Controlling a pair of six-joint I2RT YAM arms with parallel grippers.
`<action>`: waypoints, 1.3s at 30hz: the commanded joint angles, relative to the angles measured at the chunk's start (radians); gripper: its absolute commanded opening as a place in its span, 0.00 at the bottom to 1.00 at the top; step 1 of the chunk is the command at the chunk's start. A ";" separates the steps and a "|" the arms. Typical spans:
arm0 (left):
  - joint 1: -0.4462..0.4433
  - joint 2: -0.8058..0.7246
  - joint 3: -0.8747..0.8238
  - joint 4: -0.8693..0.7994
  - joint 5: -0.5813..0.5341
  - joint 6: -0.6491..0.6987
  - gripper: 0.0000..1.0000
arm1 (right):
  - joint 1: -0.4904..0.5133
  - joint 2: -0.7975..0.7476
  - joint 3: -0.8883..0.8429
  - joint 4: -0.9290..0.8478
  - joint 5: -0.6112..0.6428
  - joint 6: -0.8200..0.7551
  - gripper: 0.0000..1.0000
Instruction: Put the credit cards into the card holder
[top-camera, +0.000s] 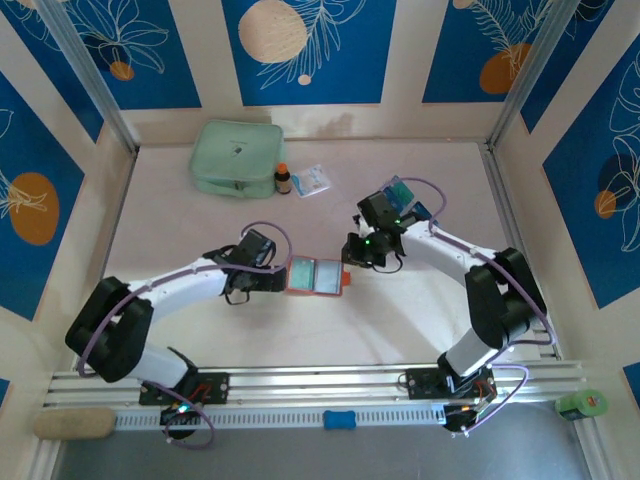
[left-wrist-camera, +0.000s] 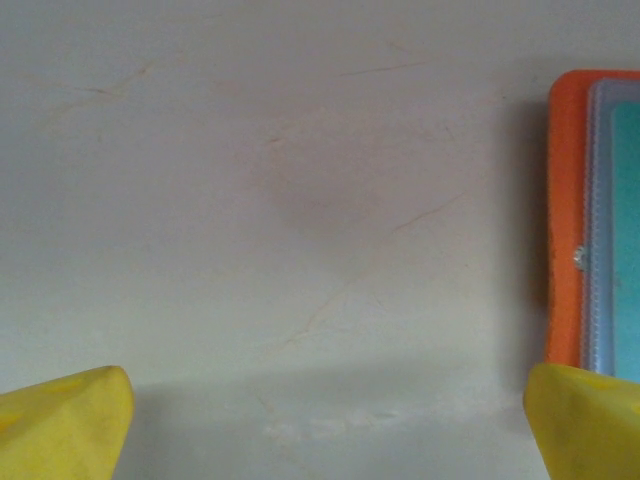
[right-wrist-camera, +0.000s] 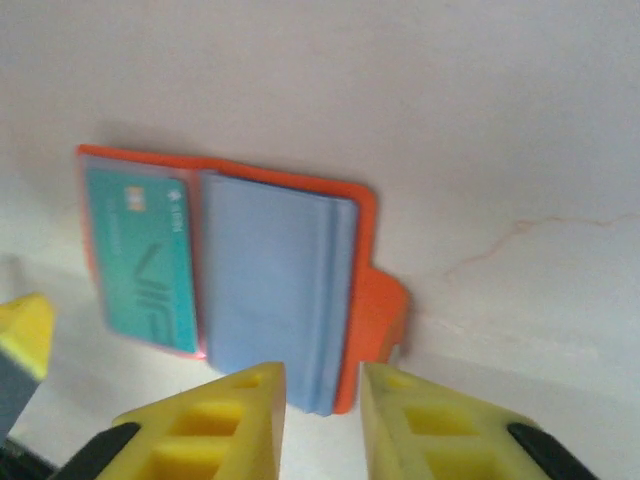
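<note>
Right wrist: right gripper (right-wrist-camera: 322, 378), lower centre, barely parted at open card holder (right-wrist-camera: 270, 270) edge, grip unclear; left gripper (left-wrist-camera: 325, 390) wide, empty.

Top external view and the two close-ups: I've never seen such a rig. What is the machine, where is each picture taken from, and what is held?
Two robot arms are bolted to a table. The top picture looks down from behind them; the others come from a camera on each wrist, the yellow tips being its own fingers. An orange card holder lies open between the arms, a teal card in its pocket. The left hand is wide open and empty. The right hand has its fingers close together at the holder's edge; whether it pinches it is unclear. Farther back: a green pouch.
</note>
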 joint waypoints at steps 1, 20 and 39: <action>0.022 0.034 0.040 0.022 -0.012 0.034 1.00 | 0.035 0.029 0.022 0.058 -0.097 0.025 0.04; 0.032 0.136 0.053 0.045 0.004 0.084 1.00 | 0.154 0.262 0.118 0.136 -0.117 0.070 0.00; 0.031 0.153 0.027 0.073 0.019 0.081 1.00 | 0.174 0.331 0.125 0.139 -0.123 0.068 0.00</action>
